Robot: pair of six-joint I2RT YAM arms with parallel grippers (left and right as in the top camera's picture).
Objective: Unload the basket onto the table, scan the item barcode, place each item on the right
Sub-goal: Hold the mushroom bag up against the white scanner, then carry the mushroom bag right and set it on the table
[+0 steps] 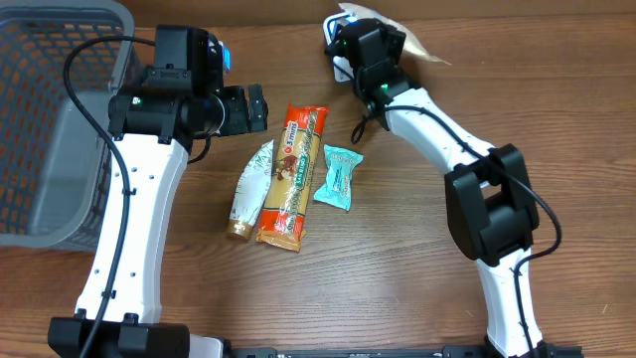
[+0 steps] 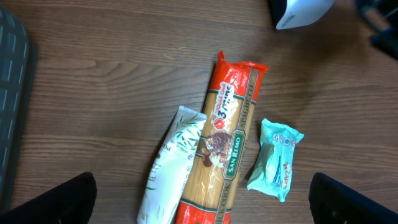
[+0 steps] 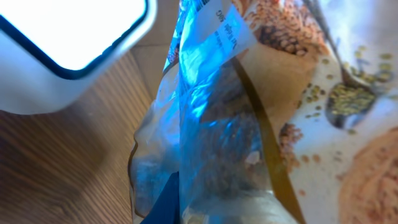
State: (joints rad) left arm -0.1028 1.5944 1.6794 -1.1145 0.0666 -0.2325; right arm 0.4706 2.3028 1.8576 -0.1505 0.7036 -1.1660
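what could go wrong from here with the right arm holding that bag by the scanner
1. The bag is creased, shiny film with blue glare on it, and only part of a barcode shows in the right wrist view, so the white scanner may fail to read it.
2. The bag looks floppy, so it could sag or slip out of the grip while being turned.
3. It hangs very close to the scanner and might bump it.

Grain packet [image 3: 267,124] fills right wrist frame, blurred, edges cut off. Scanner [image 3: 68,37] cropped upper left. My left fingertips [image 2: 56,199] only dark slivers, bottom corners. Basket [image 1: 60,119] cut by left edge overhead.
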